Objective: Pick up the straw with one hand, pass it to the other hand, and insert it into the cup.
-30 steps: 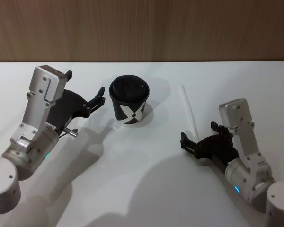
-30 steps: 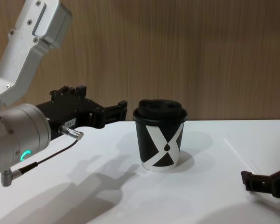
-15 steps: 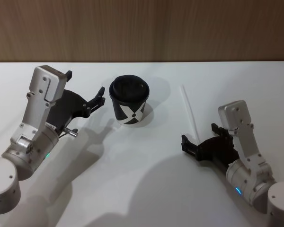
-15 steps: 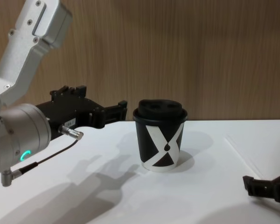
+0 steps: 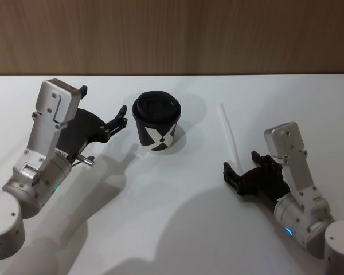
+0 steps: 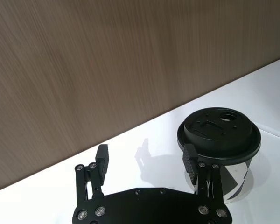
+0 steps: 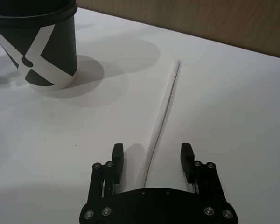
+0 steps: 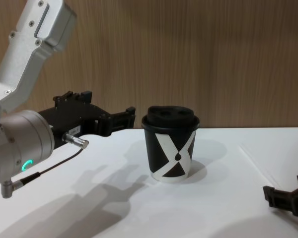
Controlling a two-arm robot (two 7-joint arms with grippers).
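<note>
The right gripper (image 7: 152, 150) has edged rightward, open astride the near end of the straw (image 7: 162, 116), which runs straight ahead; the left gripper (image 5: 103, 100) hangs open beside the cup (image 5: 156, 121).

The one sign I can read from my console stands on the cup (image 8: 171, 143): a large white X (image 8: 166, 147) across its black side, with a small black drop mark (image 8: 178, 156) set where the two strokes meet. I see the same X on the cup's side in the head view and, closer, in the right wrist view. The domed lid (image 6: 219, 132) carries moulded shapes in the left wrist view, but I can make out no letters or numbers in them. I can read no words, brand names or figures.
</note>
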